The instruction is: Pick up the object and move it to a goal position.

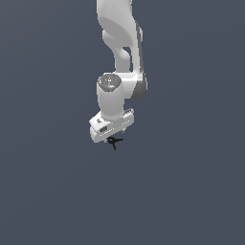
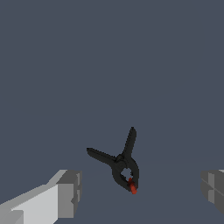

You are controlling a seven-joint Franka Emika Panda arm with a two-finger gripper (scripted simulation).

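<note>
**Wrist view: the clamp lies between open fingers, not yet gripped**

Wrist view shows the small black spring-clamp-shaped object [image 2: 120, 164] with two thin prongs and a short red tip. It lies on the flat dark grey-blue surface [image 2: 109, 65], between the two grey finger pads [image 2: 70, 192] of the white gripper [image 2: 142, 192]. The pads stand wide apart, one on each side of the picture, and neither of them touches the object. The gripper is therefore spread wide and holds nothing.

In the exterior view, the white Franka arm [image 1: 122, 43] reaches down from above, and the gripper [image 1: 114, 136] hangs low over the surface [image 1: 191, 191]. The object [image 1: 114, 141] appears as a tiny black shape just under the white hand, partly hidden by it. I cannot tell from this view how much height remains between the fingertips and the surface.

As I judge it, the task is in its early part. The approach looks nearly complete, because the object is already between the fingers. What remains is to lower the hand if needed, close the fingers on the object, lift it, and carry it to the goal position. No goal marker is visible in either picture, so I cannot say where the goal is.

The object is thin and spindly, so the closing should probably meet its thicker round body near the red tip.
</note>
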